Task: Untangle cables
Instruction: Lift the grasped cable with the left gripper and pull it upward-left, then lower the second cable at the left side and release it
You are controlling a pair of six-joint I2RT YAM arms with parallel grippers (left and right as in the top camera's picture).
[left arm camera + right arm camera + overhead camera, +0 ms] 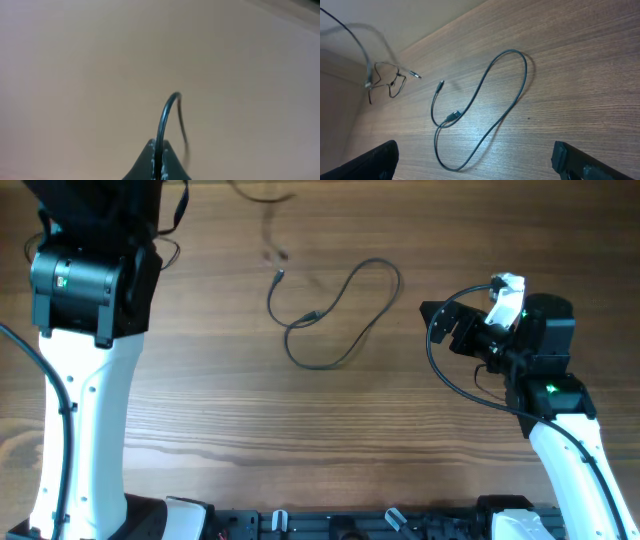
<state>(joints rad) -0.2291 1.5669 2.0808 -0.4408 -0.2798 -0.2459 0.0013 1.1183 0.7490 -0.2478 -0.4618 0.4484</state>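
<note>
The wooden bench fills the overhead view. The left arm stands along its left side and reaches past the far edge. The right arm sits at the right, turned toward the middle. The right fingers stand wide apart and hold nothing. They are well above the bench, near the looped cable but not touching it.

This cable lies flat at mid-bench in one long loop that crosses itself. Its small connector sits at the crossing, and a dark plug points toward the far edge.

The left fingers are pinched tight on the raised cable, which arcs up out of them. From the right wrist it hangs blurred beyond the far left of the bench and seems to clear the surface. A little tangle and a silvery plug lie on the bench behind it.
</note>
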